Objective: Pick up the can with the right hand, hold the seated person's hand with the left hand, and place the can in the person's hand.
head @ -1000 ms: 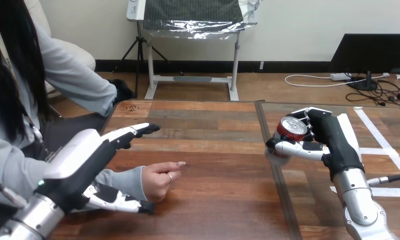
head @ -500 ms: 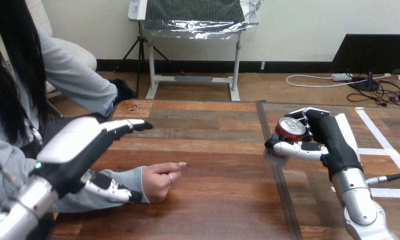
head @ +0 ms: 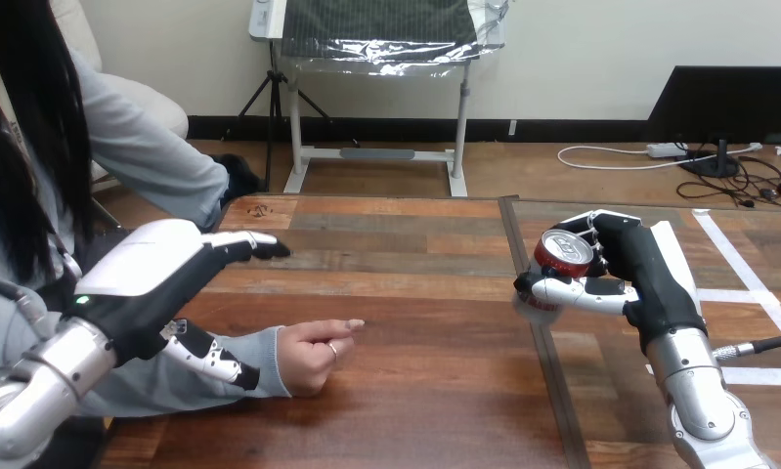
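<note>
A red-topped can hangs above the table at the right, with my right hand curled round it. The person's hand rests on the table at the left as a loose fist, one finger pointing right. My left hand hovers over the person's grey-sleeved forearm, fingers straight and pointing right. Its thumb lies against the sleeve near the wrist. It is not curled round the wrist.
The wooden table has a dark seam running front to back near the can. White tape lines mark its right part. The person sits at the left side.
My left hand has drawn back to the left and lowered, its thumb sliding up the sleeve away from the person's fist. The can and right hand shifted slightly left.
</note>
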{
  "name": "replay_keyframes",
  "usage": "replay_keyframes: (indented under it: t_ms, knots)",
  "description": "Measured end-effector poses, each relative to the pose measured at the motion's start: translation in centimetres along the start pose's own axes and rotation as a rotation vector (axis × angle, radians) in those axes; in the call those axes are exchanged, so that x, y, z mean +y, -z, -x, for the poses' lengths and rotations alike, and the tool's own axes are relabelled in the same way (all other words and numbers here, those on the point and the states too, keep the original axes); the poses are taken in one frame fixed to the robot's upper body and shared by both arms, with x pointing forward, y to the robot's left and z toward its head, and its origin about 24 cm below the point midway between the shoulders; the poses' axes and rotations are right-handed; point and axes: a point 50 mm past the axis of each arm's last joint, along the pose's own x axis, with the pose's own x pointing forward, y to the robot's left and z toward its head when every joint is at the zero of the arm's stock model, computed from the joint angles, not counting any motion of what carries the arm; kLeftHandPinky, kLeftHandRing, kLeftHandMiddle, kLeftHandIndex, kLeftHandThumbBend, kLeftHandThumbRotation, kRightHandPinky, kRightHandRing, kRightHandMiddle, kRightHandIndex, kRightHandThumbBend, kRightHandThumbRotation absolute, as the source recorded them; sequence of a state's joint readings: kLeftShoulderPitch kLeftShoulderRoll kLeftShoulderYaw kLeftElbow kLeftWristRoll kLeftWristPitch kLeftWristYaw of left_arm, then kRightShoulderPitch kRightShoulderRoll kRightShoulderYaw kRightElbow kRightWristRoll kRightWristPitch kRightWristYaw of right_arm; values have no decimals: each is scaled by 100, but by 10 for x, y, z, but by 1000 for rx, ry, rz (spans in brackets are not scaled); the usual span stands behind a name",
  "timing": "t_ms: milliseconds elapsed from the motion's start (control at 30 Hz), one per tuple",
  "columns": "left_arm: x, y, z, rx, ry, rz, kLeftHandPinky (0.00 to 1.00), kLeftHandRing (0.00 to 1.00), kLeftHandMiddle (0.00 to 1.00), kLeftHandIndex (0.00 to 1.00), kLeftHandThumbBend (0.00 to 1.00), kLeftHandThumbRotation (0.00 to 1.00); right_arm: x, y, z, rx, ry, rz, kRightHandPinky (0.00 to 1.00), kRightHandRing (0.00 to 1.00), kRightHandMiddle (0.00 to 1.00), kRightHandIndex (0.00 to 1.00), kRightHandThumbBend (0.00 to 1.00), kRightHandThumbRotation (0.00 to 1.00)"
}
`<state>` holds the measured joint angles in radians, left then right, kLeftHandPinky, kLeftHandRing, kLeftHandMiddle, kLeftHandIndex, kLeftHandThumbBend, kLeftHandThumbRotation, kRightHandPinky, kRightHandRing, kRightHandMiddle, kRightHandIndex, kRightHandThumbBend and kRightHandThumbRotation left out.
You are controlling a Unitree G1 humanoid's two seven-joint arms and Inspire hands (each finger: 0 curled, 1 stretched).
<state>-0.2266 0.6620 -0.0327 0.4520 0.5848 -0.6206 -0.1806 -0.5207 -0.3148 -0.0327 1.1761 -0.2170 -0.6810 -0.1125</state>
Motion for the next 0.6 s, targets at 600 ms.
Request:
replay_keyframes:
  t_ms: [600]
  knots:
    - [-18,14,-14,52,105,-19,74,80,81,80,100,21,0,-2,0,-17,0,-2,42,44,50,52,79,0]
